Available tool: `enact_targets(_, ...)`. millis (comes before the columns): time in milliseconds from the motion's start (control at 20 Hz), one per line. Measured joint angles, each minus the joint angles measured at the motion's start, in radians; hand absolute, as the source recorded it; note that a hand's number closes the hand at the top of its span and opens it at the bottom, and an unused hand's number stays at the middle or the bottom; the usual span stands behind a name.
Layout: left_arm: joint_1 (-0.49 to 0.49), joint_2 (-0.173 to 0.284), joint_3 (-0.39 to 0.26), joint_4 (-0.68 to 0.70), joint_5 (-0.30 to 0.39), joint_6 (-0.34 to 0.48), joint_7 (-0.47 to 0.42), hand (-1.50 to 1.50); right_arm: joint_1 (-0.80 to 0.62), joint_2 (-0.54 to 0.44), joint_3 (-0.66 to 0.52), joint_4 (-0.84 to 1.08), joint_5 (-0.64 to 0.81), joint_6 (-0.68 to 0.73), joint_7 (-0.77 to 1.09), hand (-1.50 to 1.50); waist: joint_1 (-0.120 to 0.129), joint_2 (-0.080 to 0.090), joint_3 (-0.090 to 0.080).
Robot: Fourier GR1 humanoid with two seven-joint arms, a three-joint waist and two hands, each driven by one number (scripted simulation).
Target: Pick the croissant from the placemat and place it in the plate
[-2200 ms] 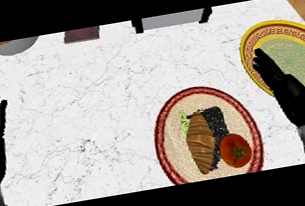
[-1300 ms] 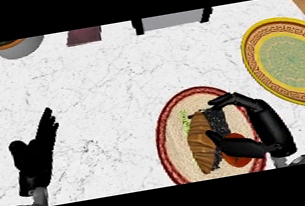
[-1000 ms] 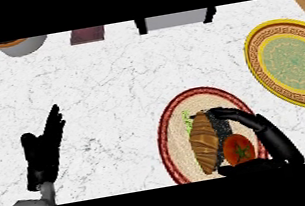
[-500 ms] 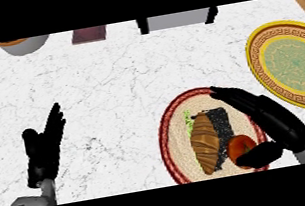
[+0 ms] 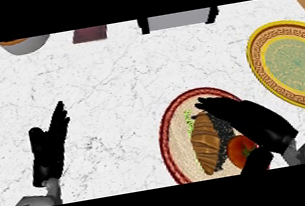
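Croissant (image 5: 207, 141) lying on the round red-rimmed placemat (image 5: 170, 137) at five o'clock, beside a tomato (image 5: 241, 147). Right hand (image 5: 252, 121) spread flat just right of the croissant, fingers straight, holding nothing. Yellow plate (image 5: 288, 34) at three o'clock, well apart. Left hand (image 5: 48, 147) resting at eight o'clock, fingers straight, upward.

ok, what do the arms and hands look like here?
Both hands are matte black with slender segmented fingers and a thumb: left hand, right hand. Each is mounted on a grey forearm with a rounded, blocky wrist section, visible at the lower edge. No cables, sleeves or markings visible.
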Motion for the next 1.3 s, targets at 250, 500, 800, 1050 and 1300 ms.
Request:
enact_targets(250,-0.01,-0.021,0.025,0.027,-0.011,-0.02,-0.016,0.0,0.006,0.071,-0.028,0.035,0.051,0.089,0.036,-1.5,-0.002,0.001,0.0)
enact_targets(500,-0.001,-0.03,0.051,0.032,-0.026,-0.046,-0.03,0.0,-0.021,0.156,-0.074,0.103,0.109,0.171,0.031,-1.5,-0.001,0.001,0.001)
enact_targets(800,0.016,-0.046,0.07,0.003,-0.05,-0.067,-0.007,0.0,-0.003,0.252,-0.102,0.164,0.209,0.215,-0.007,-1.5,-0.002,0.001,0.001)
enact_targets(1050,0.017,-0.056,0.087,-0.023,-0.069,-0.087,0.019,0.0,0.026,0.284,-0.154,0.198,0.266,0.25,-0.067,-1.5,-0.002,0.001,0.001)
enact_targets(1300,0.042,-0.079,0.098,-0.031,-0.084,-0.102,0.002,0.0,0.039,0.336,-0.177,0.252,0.34,0.256,-0.105,-1.5,-0.002,0.001,0.001)
